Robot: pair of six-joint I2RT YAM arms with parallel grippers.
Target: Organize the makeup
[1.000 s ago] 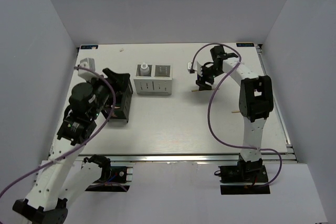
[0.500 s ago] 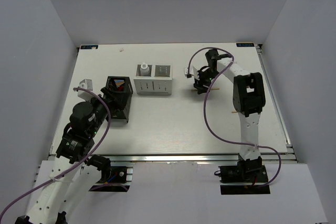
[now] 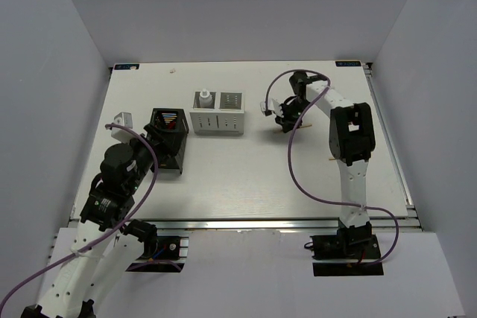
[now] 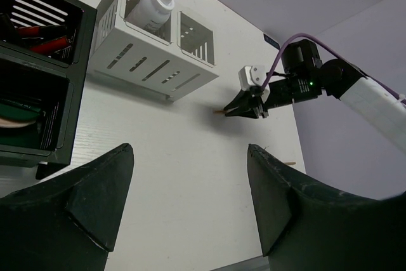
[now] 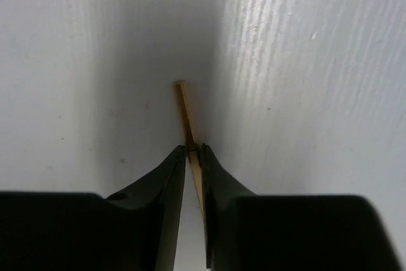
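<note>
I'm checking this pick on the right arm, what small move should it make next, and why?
Probably lift the right gripper straight up a little. It looks closed on the thin wooden stick, which lies flat on the table to the right of the white box, so raising it clears the surface before any carry.

stick (image 5: 188, 125) x2 | bottle (image 4: 152, 7) x1 | box (image 4: 146, 68) x1 | holder (image 3: 179, 156) x1
</note>
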